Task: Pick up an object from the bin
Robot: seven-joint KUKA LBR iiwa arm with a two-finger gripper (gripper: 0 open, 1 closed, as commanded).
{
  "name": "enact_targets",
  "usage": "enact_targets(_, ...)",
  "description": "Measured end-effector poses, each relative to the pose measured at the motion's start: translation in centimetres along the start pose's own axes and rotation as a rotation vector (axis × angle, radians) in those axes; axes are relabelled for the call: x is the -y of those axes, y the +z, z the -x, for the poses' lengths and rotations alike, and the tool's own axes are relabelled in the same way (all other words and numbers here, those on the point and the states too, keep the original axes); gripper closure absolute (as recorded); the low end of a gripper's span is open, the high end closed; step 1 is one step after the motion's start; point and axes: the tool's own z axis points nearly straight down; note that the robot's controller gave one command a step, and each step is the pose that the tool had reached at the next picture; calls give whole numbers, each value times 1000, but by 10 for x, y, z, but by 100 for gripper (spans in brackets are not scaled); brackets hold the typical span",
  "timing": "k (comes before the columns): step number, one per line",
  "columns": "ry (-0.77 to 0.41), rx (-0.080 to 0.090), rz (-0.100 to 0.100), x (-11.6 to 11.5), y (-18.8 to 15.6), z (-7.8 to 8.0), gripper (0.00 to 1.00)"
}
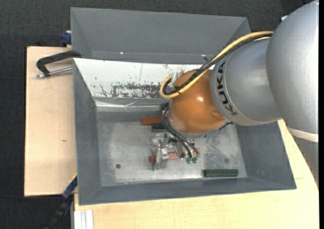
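Since I cannot tell whether the hand (163, 153), low over the middle of the bin (84, 137) floor, is apart or together, I would square it over the red-brown block (150, 120) just behind it, toward the back wall, before closing.

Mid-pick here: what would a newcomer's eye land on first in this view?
The silver arm with its orange wrist cover dominates, reaching from the right to the middle of the bin, where the gripper sits low over its floor. Two loose things stand out: a reddish-brown block near the back wall and a dark green bar at the front right.
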Motion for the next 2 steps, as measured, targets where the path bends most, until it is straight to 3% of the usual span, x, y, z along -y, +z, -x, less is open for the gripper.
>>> enact_targets(1, 0, 0, 0, 0, 0, 0, 100)
enact_targets(2, 36, 9, 0, -7, -192, -3, 100)
